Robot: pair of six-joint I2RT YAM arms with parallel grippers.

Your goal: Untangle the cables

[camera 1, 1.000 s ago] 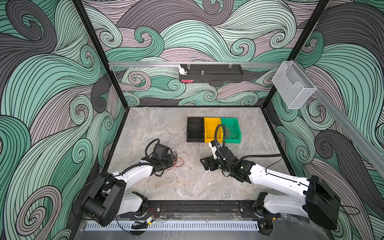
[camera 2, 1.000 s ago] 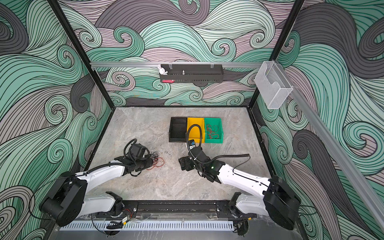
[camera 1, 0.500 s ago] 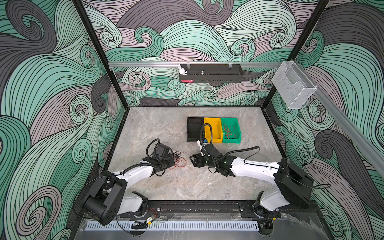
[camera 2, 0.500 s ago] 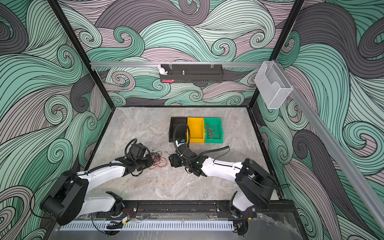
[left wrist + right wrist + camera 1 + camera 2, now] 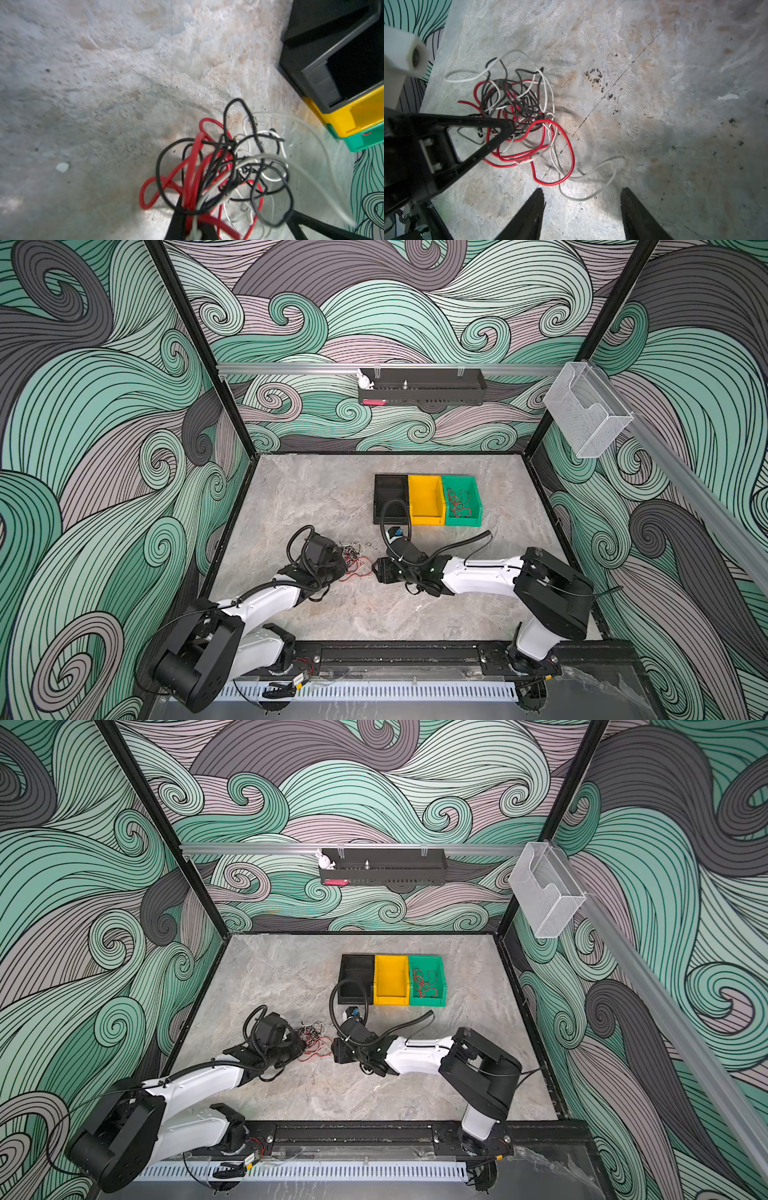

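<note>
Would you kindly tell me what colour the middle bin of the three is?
The middle bin is yellow, clearest in both top views.

The left arm and right arm each have a smooth white link between boxy black joint housings, and a black corrugated hose loops by each wrist. The right wrist bears a small blue spot, and thin red wires show at the left base. The right gripper's fingers are black tapered blades, while the left gripper is a skeletal black triangle.
</note>
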